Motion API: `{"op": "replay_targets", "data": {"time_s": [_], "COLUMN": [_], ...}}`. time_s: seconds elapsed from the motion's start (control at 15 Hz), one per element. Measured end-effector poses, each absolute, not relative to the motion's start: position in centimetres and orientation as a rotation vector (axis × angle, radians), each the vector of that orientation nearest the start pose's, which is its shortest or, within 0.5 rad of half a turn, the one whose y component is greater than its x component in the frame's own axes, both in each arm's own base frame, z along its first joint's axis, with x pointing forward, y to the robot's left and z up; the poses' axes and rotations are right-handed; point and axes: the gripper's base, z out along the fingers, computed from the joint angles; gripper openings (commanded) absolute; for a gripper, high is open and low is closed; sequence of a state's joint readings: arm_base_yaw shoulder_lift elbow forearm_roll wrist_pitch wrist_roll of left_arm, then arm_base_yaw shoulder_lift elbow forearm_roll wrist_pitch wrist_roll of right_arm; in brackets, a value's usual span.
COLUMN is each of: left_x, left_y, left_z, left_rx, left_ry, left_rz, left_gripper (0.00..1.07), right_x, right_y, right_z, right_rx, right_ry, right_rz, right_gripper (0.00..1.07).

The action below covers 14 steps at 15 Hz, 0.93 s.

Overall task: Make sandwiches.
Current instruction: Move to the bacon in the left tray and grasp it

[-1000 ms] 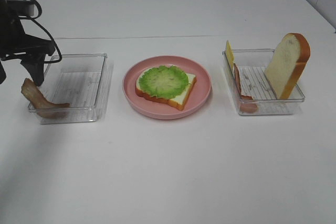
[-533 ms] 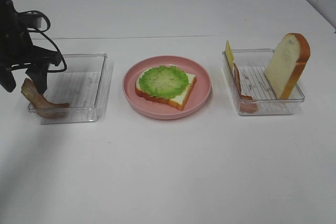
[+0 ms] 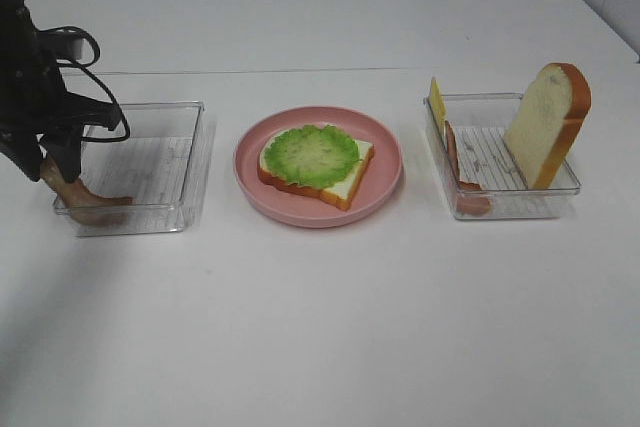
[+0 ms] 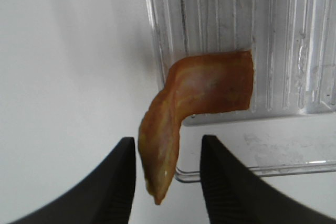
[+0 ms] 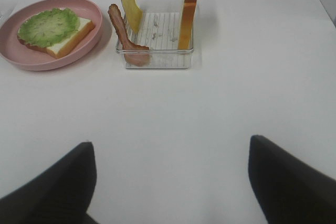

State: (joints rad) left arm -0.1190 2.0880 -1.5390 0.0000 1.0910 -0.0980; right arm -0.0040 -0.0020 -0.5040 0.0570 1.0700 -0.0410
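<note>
a bacon strip [image 4: 199, 90] lies with one end on the ribbed floor of the clear tray [image 3: 195, 162] on the left side of the white table [image 3: 320, 327], bends over that tray's outer wall near its front corner and sticks out past it with its free end off the floor. that free end sits between the two black fingers [image 4: 115, 182] of the left pincer [image 4: 168, 139], which reaches down over the tray's outer corner. the fingers are partly spread, one very close to the strip's edge, the other with a clear gap of table showing beside it, so the pincer brackets the strip without pinching it. in the middle of the table a pink plate [image 3: 385, 162] holds a bread slice [image 3: 345, 187] lying flat, with a green lettuce leaf [image 3: 312, 154] spread on top of it. to the right of the plate a second tray [image 3: 560, 187] holds a second bread slice [image 3: 545, 122] standing upright at its outer side, a yellow cheese slice [image 3: 436, 102] on edge at its far inner corner, and a second bacon strip [image 3: 455, 157] leaning along the inner wall with its lower end curled on the floor. the right pincer [image 5: 170, 182] hovers over bare table well short of that second tray, its fingers spread wide and nothing between them
</note>
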Motion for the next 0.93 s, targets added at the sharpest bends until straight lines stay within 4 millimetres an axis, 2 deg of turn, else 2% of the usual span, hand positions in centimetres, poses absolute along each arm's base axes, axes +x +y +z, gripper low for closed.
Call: {"op": "replay_targets", "data": {"time_s": [0.13,0.33,0.4,0.47,0.53,0.93], "left_x": [40.61,40.63,40.63,40.63,40.63,40.83], "left_y": [-4.86,-4.86,-4.86,-4.86,-4.86,-4.88], "left_z": [16.63,16.59,16.59,16.59,16.59,16.56], "left_rx": [0.033,0.033,0.034,0.034,0.034,0.037], "left_ry": [3.124,3.124,3.124,3.124,3.124,3.103], "left_rz": [-0.003,-0.003,-0.003,-0.003,-0.003,-0.006], "left_gripper": [0.25,0.24,0.18,0.06,0.00,0.00], "right_x": [-0.61,-0.61,-0.61,-0.61,-0.61,-0.61], "right_y": [0.46,0.46,0.46,0.46,0.46,0.46], "right_z": [27.77,27.77,27.77,27.77,27.77,27.77], "right_rx": [-0.041,-0.041,-0.041,-0.041,-0.041,-0.041], "right_ry": [2.046,2.046,2.046,2.046,2.046,2.046], "right_rz": [0.040,0.040,0.040,0.040,0.040,0.040], "right_gripper": [0.77,0.77,0.77,0.77,0.77,0.77]}}
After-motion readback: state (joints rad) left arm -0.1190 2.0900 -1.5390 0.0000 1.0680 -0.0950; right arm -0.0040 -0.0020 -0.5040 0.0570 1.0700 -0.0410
